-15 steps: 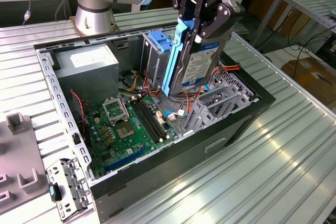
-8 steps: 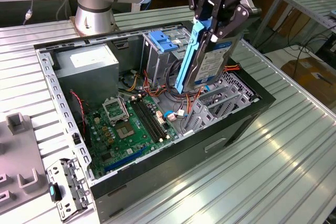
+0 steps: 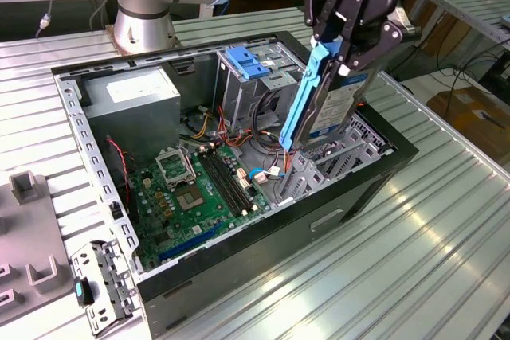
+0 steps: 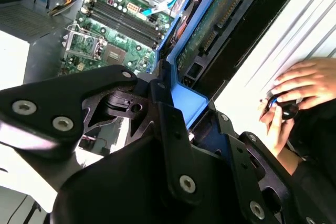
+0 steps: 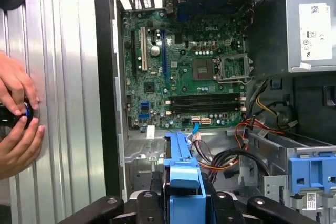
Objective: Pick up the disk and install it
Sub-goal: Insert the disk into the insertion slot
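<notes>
My gripper (image 3: 348,55) is shut on the disk (image 3: 331,113), a silver drive with a white label and blue side rails. In the exterior view I hold it on edge and slightly tilted. Its lower end reaches down to the metal drive bay (image 3: 319,166) at the right end of the open computer case (image 3: 239,264). In the second wrist view the disk's green circuit-board side (image 4: 220,14) runs away from my gripper (image 4: 184,114). In the first wrist view one blue rail (image 5: 181,166) rises from my gripper (image 5: 181,199) toward the motherboard (image 5: 184,61).
A grey power supply box (image 3: 131,97) with a white sticker sits at the case's far left. A metal cage with a blue handle (image 3: 251,65) stands beside the disk. Cables (image 3: 255,137) lie between. A person's hands (image 5: 16,108) hold a small black device beside the case.
</notes>
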Controlling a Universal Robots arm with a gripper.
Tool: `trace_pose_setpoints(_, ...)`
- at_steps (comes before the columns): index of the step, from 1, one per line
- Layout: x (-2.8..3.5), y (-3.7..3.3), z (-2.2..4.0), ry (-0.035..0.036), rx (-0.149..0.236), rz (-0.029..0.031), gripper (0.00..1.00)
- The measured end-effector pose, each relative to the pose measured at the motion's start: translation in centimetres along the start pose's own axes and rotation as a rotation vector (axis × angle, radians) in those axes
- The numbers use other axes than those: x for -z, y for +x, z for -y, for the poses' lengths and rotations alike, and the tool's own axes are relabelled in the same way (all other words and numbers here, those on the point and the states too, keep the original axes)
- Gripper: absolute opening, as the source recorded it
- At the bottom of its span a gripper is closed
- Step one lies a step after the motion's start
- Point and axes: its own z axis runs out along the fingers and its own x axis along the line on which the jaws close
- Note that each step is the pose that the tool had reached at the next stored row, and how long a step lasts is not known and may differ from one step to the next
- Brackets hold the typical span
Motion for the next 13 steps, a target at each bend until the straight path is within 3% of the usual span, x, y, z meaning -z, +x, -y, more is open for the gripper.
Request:
trace_pose_setpoints(5,-0.35,0.14,1.97,-0.0029,0.0,-0.0003,0.37)
trace_pose_setpoints(9,-0.99,0.03,3.68,-0.0034,0.0,-0.0055,0.37)
trace_pose_setpoints(13,-1.36,0.04,3.76,-0.0031,0.003,-0.0084,0.37)
